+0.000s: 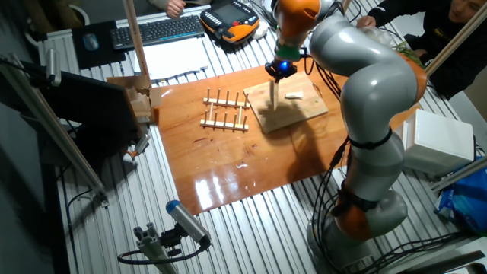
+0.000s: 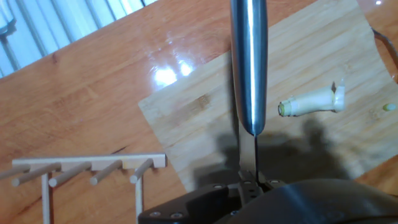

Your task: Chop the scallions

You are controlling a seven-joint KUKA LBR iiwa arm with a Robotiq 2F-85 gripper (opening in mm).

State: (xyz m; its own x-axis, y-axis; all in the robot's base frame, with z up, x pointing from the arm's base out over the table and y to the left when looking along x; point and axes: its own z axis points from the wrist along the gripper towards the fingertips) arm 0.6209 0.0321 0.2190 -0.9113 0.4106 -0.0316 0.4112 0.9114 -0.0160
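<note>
A short cream-white scallion (image 2: 311, 101) piece lies on the wooden cutting board (image 2: 199, 118), with a tiny cut bit (image 2: 390, 107) to its right. In the fixed view the scallion (image 1: 294, 96) rests near the middle of the board (image 1: 304, 113). My gripper (image 1: 280, 70) hangs over the board's left part, shut on a knife (image 1: 272, 95). In the hand view the gripper (image 2: 249, 182) holds the steel blade (image 2: 249, 68), which points down at the board just left of the scallion piece and apart from it.
A wooden peg rack (image 1: 225, 110) stands left of the board on the brown tabletop (image 1: 228, 167). A wooden block stack (image 1: 141, 99) sits at the table's left edge. A keyboard (image 1: 156, 30) and teach pendant (image 1: 228, 19) lie behind. A white box (image 1: 441, 141) stands at the right.
</note>
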